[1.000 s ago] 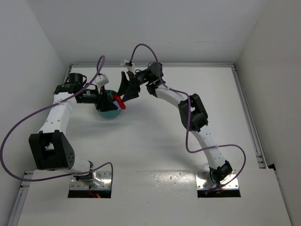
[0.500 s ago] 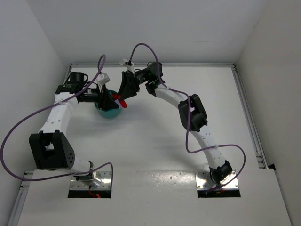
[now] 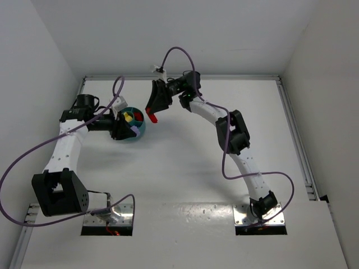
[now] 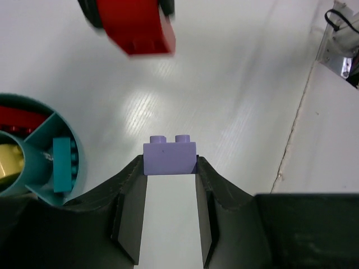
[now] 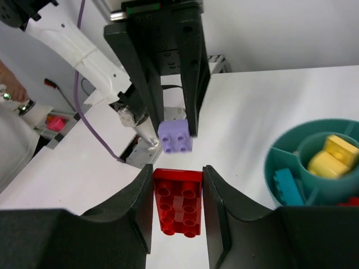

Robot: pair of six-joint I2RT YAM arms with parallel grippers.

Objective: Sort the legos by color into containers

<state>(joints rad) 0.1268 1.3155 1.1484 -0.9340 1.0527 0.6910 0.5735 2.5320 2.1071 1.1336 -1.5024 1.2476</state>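
Observation:
My left gripper (image 4: 170, 162) is shut on a lilac brick (image 4: 170, 158), held well above the white table to the right of the teal bowl (image 4: 77, 168). My right gripper (image 5: 178, 171) is shut on a red flat brick (image 5: 178, 202), a short way off and facing the lilac one (image 5: 174, 136). From above, the red brick (image 3: 152, 116) hangs right of the bowl (image 3: 142, 130) and the lilac brick (image 3: 134, 129) sits at the bowl's near-right rim. The bowl holds yellow bricks (image 5: 331, 157) in its centre, a teal brick (image 4: 61, 165) in one compartment and red bricks (image 4: 19, 120) in another.
A metal rail (image 3: 291, 112) runs along the table's right side, and white walls close in the left, back and right. The table's seam (image 4: 297, 129) shows right of my left gripper. A purple cable (image 3: 174, 53) loops above the right wrist.
The right gripper closed on the red brick and lifted away toward the back. The left gripper drew back left with the lilac brick. The two bricks, together before, are apart, and the bowl is uncovered.

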